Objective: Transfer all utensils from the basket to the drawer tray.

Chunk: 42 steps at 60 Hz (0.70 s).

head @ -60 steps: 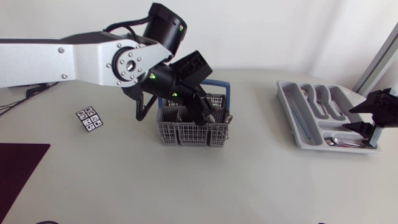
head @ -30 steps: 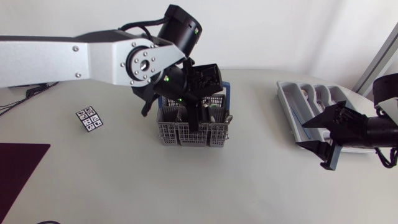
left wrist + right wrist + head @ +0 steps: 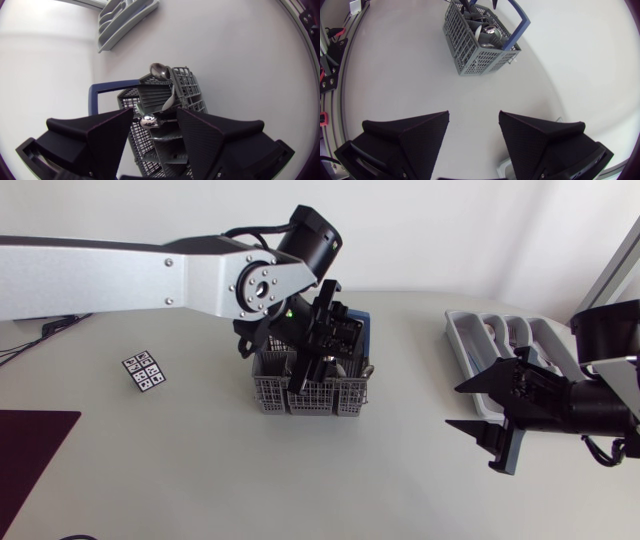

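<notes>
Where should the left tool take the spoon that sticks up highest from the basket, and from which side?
Probably from above, pinching the spoon at the neck just under its bowl: it stands bowl-up, handle sunk in the basket, whose walls block the sides.

Table (image 3: 200,470), pale grey: carrying a grey lattice basket (image 3: 290,396) standing near its middle; a grey drawer tray (image 3: 468,340) lying toward the right; a marker card (image 3: 143,370) sitting left of the basket; a dark mat (image 3: 25,445) lying at the left edge.

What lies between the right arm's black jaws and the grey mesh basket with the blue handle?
Only bare white tabletop, as the right wrist view shows.
</notes>
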Each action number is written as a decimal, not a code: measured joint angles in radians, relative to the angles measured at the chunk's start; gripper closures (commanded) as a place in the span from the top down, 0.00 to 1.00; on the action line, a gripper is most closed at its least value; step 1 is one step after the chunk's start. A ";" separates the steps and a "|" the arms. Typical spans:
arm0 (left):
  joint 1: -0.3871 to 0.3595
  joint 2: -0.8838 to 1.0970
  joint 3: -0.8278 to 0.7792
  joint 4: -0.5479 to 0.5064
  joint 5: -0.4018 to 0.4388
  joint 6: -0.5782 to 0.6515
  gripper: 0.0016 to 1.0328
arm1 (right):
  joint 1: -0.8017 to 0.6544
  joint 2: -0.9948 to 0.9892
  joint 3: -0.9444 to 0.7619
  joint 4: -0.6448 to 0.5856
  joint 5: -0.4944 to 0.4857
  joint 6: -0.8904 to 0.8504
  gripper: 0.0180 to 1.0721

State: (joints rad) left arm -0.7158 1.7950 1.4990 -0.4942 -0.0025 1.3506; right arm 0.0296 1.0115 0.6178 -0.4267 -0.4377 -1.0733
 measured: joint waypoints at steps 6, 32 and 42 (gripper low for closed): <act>-0.008 0.030 0.023 -0.021 -0.015 0.054 0.45 | 0.040 0.000 -0.019 0.036 0.020 0.029 0.70; -0.004 0.158 0.195 -0.168 -0.046 0.212 0.31 | 0.079 0.003 -0.064 0.103 0.026 0.057 0.70; 0.002 0.192 0.244 -0.213 -0.055 0.244 0.28 | 0.080 0.018 -0.065 0.126 0.027 0.058 0.70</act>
State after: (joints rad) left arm -0.7143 1.9873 1.7428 -0.7071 -0.0578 1.5948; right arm 0.1097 1.0290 0.5529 -0.3012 -0.4103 -1.0157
